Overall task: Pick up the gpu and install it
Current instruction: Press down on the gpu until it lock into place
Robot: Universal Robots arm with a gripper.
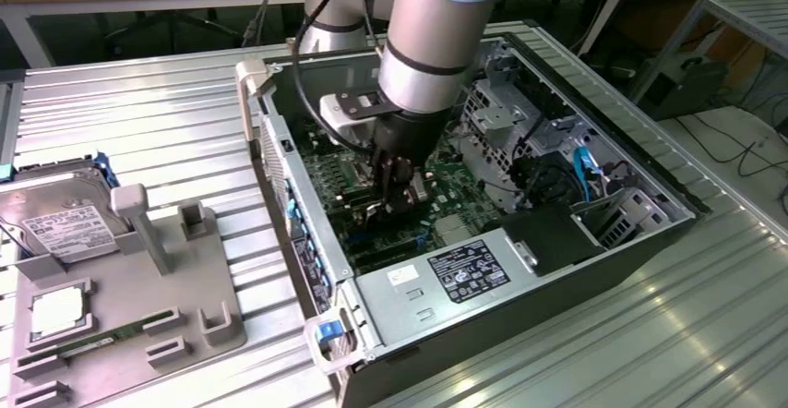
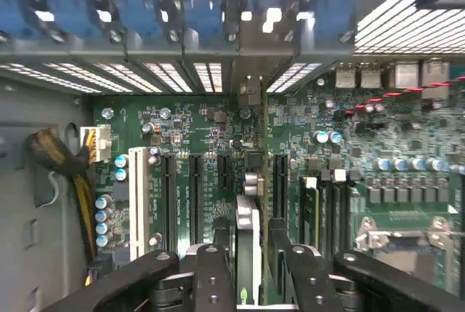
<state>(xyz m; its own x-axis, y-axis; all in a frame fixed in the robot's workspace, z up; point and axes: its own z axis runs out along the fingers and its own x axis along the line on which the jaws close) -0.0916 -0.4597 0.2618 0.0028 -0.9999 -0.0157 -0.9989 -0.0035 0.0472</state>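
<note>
Gripper (image 1: 397, 207) reaches down inside the open computer case (image 1: 640, 242), its black fingers (image 2: 211, 276) standing on either side of the gpu (image 2: 247, 250); whether they clamp it or have let go cannot be told. The card stands on edge over the green motherboard (image 2: 407, 145), among its expansion slots (image 2: 195, 196). On the exterior view's left, a hard drive (image 1: 55, 219) rests in a grey holder (image 1: 173, 288).

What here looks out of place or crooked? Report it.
Nothing stands out. The end effector is down inside the open computer case, with the graphics card standing edge-on between its fingers over the green board. The hard drive sits in the grey holder beside the case.
</note>
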